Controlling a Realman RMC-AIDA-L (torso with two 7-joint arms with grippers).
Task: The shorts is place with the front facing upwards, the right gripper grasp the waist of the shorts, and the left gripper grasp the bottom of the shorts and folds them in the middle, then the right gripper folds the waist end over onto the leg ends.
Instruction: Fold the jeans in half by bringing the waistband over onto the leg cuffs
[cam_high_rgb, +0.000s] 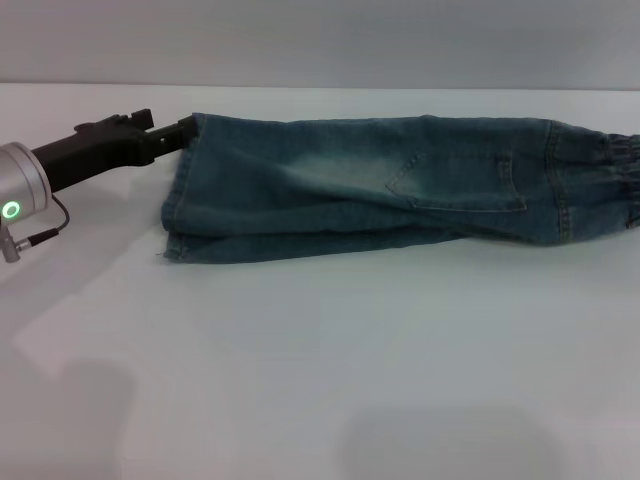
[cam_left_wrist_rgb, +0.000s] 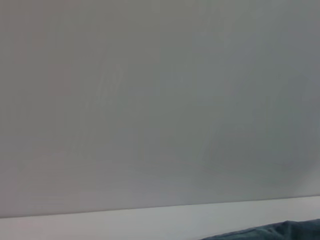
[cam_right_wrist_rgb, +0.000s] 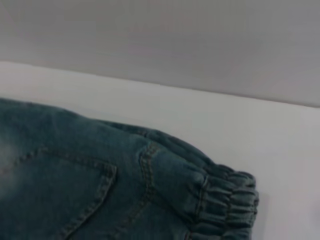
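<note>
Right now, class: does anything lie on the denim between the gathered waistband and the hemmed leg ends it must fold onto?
Nothing visible does. The blue denim shorts lie bare from elastic waistband to leg ends.

Bright, even light (cool cast); soft shadows; wrist views blurry.

The shorts (cam_high_rgb: 400, 185) lie lengthwise across the table (cam_high_rgb: 320, 380) near its far edge, folded along their length. The waist (cam_high_rgb: 610, 185) points toward the right edge, the leg ends (cam_high_rgb: 180, 215) toward the left. The left end effector (cam_high_rgb: 185, 132) touches the leg ends' far corner.
</note>
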